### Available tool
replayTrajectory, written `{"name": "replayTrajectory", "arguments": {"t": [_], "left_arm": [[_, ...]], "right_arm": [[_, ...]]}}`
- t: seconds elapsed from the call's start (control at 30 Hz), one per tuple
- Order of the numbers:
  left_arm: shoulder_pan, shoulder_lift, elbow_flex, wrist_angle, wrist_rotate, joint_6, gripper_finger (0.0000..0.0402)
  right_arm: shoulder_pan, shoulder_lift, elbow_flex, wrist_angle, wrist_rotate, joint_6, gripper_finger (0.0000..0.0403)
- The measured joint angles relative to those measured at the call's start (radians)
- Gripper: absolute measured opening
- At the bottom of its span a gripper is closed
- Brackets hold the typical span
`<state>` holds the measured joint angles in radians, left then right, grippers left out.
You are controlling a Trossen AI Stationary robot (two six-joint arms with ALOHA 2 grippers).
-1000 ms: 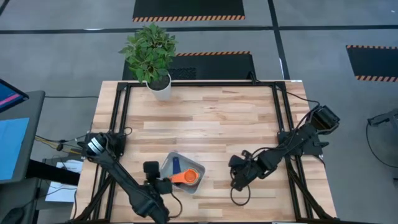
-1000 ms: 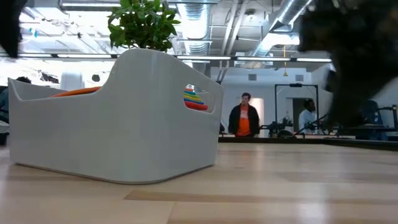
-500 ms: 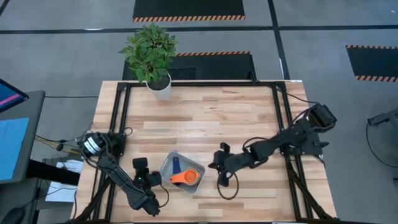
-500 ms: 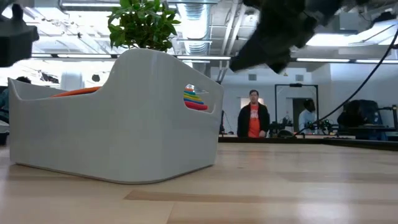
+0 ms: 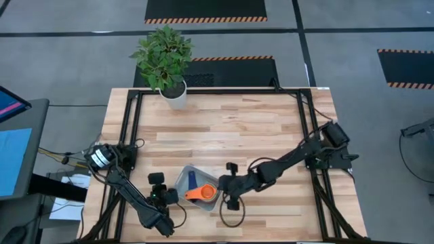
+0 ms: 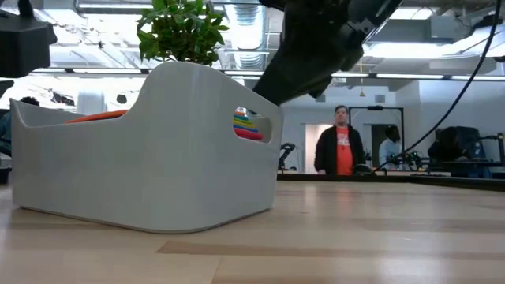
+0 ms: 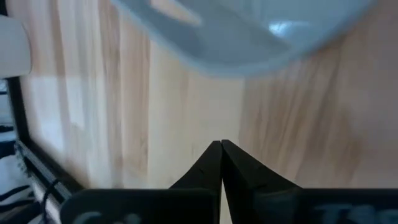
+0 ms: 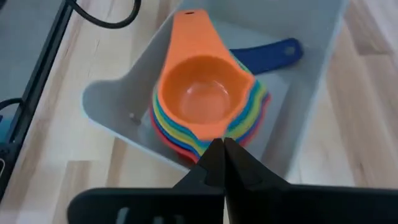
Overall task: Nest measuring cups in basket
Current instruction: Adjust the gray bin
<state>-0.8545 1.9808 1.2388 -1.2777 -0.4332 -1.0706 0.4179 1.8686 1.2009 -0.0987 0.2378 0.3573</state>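
The pale grey-blue basket (image 5: pixel 186 177) sits near the table's front edge, left of the middle. Inside it the measuring cups are nested in one stack with an orange cup (image 8: pixel 202 99) on top. A dark blue handle (image 8: pixel 273 53) sticks out beside the stack. My right gripper (image 8: pixel 222 149) is shut and hangs over the basket's right side, at the edge of the stack (image 8: pixel 249 115). My left gripper (image 7: pixel 221 149) is shut just left of the basket (image 7: pixel 249 31), over bare table, touching nothing. My right gripper's shut fingertips (image 8: pixel 217 155) come slanting down from the table's right side and stand over the stack's coloured rims (image 8: pixel 186 146). Whether they touch the rims I cannot tell.
A white pot with a green plant (image 5: pixel 175 95) stands at the far left of the table. A black cable loop (image 5: pixel 230 213) hangs below my right arm near the front edge. People stand in the room beyond the table (image 6: pixel 341 150).
My right gripper has travelled toward the table's left edge, from right of the basket to over the basket's right side. My left gripper has drawn back from the basket toward the left edge. The basket and the cup stack have stayed in place.
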Motion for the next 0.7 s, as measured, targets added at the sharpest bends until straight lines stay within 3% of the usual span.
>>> {"name": "replayTrajectory", "arguments": {"t": [0.27, 0.7], "left_arm": [[0.023, 0.000, 0.000, 0.085, -0.050, 0.005, 0.0000], [0.072, 0.000, 0.000, 0.326, -0.098, 0.133, 0.0000]], "right_arm": [[0.010, 0.066, 0.117, -0.185, 0.001, -0.001, 0.0005], [0.013, 0.053, 0.130, -0.305, 0.029, -0.016, 0.0005]]}}
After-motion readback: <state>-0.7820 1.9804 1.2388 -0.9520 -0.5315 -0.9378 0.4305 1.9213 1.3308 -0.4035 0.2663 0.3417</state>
